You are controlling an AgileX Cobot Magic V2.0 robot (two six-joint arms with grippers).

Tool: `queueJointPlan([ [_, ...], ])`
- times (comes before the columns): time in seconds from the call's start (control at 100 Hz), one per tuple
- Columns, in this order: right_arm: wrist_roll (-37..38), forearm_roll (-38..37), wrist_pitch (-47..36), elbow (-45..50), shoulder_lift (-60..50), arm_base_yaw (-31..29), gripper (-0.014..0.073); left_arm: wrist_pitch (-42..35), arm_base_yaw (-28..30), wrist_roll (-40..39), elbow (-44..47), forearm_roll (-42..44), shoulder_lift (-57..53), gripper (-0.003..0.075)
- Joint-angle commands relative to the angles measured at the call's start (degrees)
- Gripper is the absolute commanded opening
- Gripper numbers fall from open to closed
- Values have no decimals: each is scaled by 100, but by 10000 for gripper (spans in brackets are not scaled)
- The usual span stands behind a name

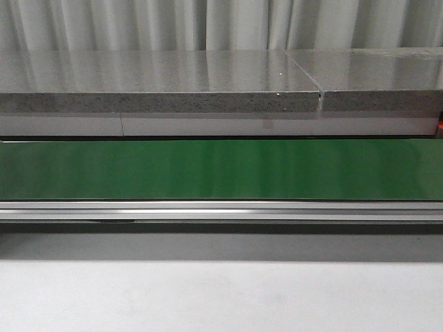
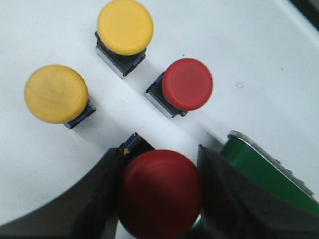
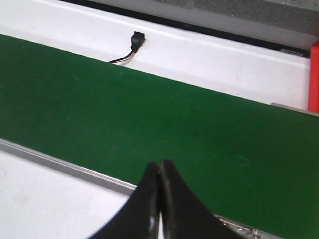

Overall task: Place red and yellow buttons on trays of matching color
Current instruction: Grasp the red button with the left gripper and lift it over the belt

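Left gripper closed on a red button, cap up between the fingers, beside the belt. Second red button and two yellow buttons just beyond. Right gripper shut, empty, over belt edge. No trays seen; destination direction undetermined.

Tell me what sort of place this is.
Probably an industrial test bench or lab sorting station: a green conveyor belt with an aluminium side rail, and red and yellow mushroom-head push-buttons on a white table.

Front view faces the green belt level; both wrist views overlook it closely.
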Motion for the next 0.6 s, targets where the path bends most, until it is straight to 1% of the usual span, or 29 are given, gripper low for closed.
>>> queueJointPlan([
  [0.0, -35, 109, -257, -156, -54, -5, -67, 62, -12, 55, -186, -59, -671, 59],
  [0.13, -35, 109, -257, -156, -54, -5, -67, 272, -207, 413, -175, -59, -1085, 59],
  [0.21, -35, 109, -257, -156, -54, -5, -67, 402, -371, 456, -175, -59, -1227, 59],
  [0.4, -35, 109, -257, -156, -54, -5, -67, 586, -818, 658, -165, -59, -1202, 59],
  [0.59, -35, 109, -257, -156, -54, -5, -67, 536, -1147, 718, -165, -59, -1067, 59],
])
